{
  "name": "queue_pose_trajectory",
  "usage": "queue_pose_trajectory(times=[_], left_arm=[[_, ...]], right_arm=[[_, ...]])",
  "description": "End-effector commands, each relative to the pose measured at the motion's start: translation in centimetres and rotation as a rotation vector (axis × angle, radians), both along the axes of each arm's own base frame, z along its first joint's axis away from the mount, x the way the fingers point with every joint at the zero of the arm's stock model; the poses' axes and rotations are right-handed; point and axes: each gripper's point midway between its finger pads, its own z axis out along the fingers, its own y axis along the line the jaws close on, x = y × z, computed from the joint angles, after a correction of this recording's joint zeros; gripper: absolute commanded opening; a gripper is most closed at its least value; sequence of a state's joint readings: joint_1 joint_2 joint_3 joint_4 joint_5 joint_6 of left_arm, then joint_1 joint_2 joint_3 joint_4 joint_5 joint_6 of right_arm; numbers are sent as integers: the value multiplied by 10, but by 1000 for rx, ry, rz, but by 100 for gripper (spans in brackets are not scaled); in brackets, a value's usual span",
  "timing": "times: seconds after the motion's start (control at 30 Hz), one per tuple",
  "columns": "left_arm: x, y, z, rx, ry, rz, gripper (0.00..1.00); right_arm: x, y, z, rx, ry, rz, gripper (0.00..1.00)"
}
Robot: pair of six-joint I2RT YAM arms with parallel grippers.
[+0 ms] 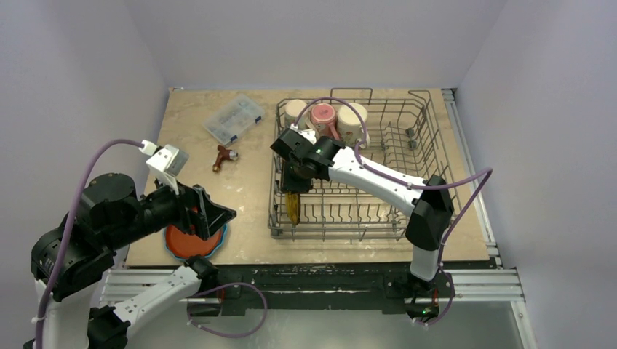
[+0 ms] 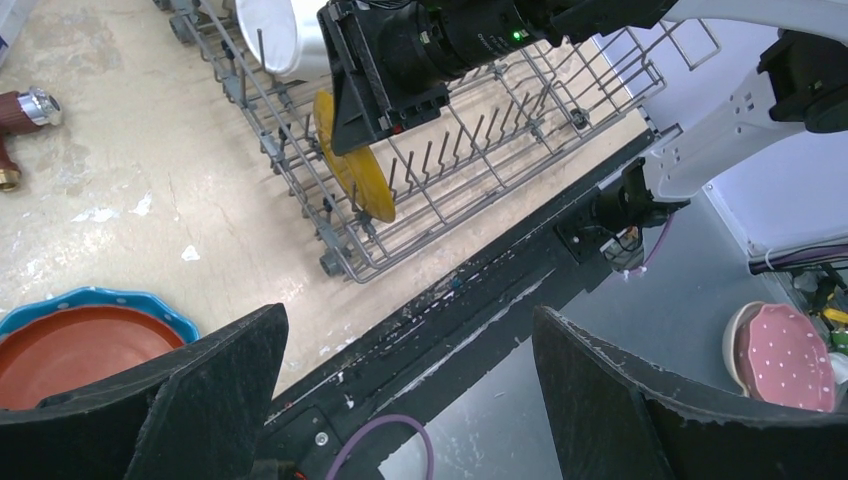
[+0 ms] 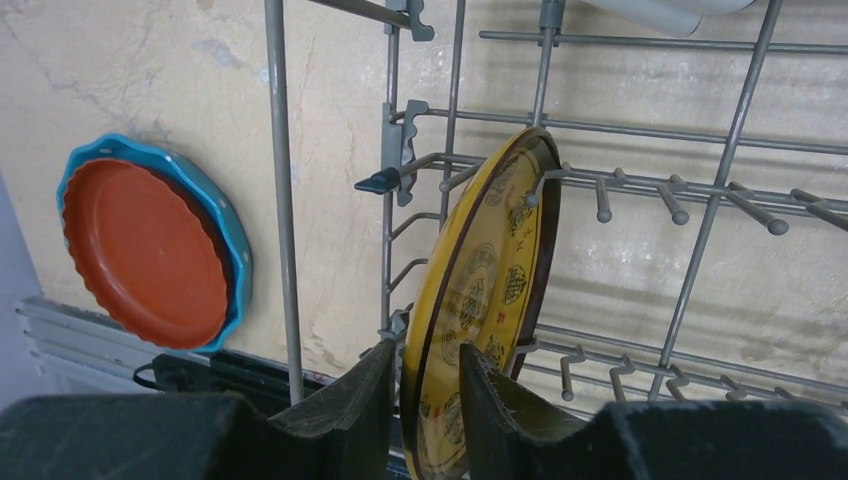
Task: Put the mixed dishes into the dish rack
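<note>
Right wrist view: our right gripper [image 3: 428, 362] straddles the yellow-patterned plate [image 3: 490, 270], which stands on edge between tines at the dish rack's [image 3: 277, 150] near-left corner so they can prop it. We cannot tell whether the jaws pinch it or sit just clear. Our left gripper [image 2: 408, 318], spread wide and empty, hovers outside that corner over the orange plate [image 2: 80, 350], likely next.

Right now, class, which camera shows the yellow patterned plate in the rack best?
Right wrist: the yellow plate stands on edge between tines, pattern clear, its rim between the right gripper's fingers. Left wrist shows the plate smaller, partly hidden by that gripper. Top view: only a sliver.
</note>
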State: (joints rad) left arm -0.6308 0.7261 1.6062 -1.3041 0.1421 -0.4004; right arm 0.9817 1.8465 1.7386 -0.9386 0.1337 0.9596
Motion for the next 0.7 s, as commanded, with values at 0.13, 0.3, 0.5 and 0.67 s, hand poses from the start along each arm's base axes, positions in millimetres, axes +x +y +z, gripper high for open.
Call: queue_pose_trajectory(times=[0.13, 0.3, 0.5, 0.67], left_arm=[[3, -8, -1, -14, 16, -16, 91], [5, -10, -6, -23, 42, -6, 91], [13, -13, -25, -39, 117, 54, 91], [38, 15, -61, 18, 228, 362, 99]], right_arm=[[-4, 17, 31, 106, -49, 65, 33], [-6, 27, 57, 183, -96, 113, 42], [-7, 25, 87, 215, -161, 164, 48], [-7, 4, 109, 186, -251, 186, 49]])
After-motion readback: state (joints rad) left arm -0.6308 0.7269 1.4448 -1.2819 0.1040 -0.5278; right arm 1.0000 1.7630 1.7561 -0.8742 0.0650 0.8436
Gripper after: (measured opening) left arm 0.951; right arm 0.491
